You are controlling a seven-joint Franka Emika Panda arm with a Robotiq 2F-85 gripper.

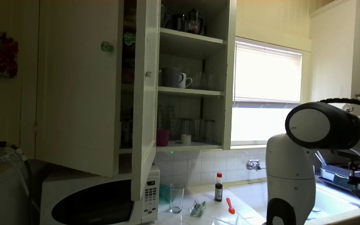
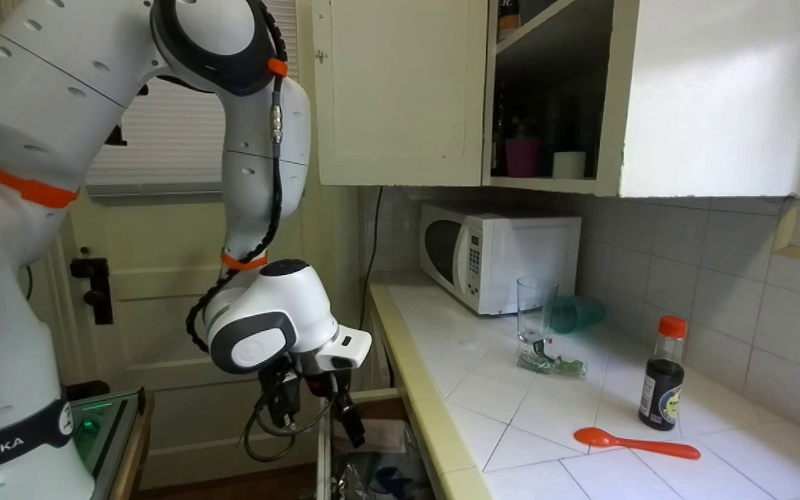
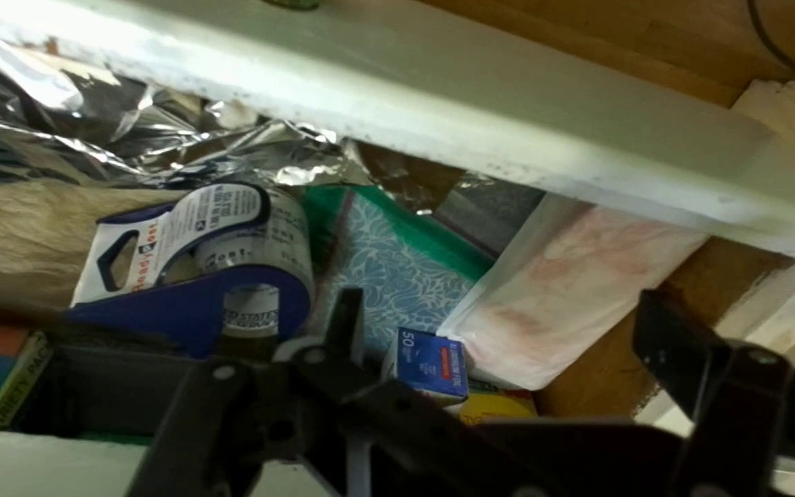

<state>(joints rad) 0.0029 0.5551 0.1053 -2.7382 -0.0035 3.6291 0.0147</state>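
Note:
My gripper (image 3: 499,304) is open in the wrist view, with its fingers apart and nothing between them. It points down over an open drawer (image 3: 439,103). In an exterior view the gripper (image 2: 320,410) hangs above this drawer (image 2: 325,458) beside the counter. Below the fingers lie a whitish wrapped pack (image 3: 563,297), a blue aluminum foil box (image 3: 430,364) and a blue patterned packet (image 3: 397,269). A blue-and-white tape dispenser (image 3: 190,304) lies left of the fingers. Crinkled silver foil (image 3: 149,145) lies along the drawer wall. The gripper's body hides part of the contents.
The counter edge (image 2: 414,354) runs beside the gripper. On the counter are a red-capped bottle (image 2: 662,389), an orange spoon (image 2: 639,444), a glass (image 2: 535,305), a teal cup (image 2: 573,314), a crumpled clear packet (image 2: 553,362) and a microwave (image 2: 525,257). A cabinet door (image 1: 144,93) stands open above.

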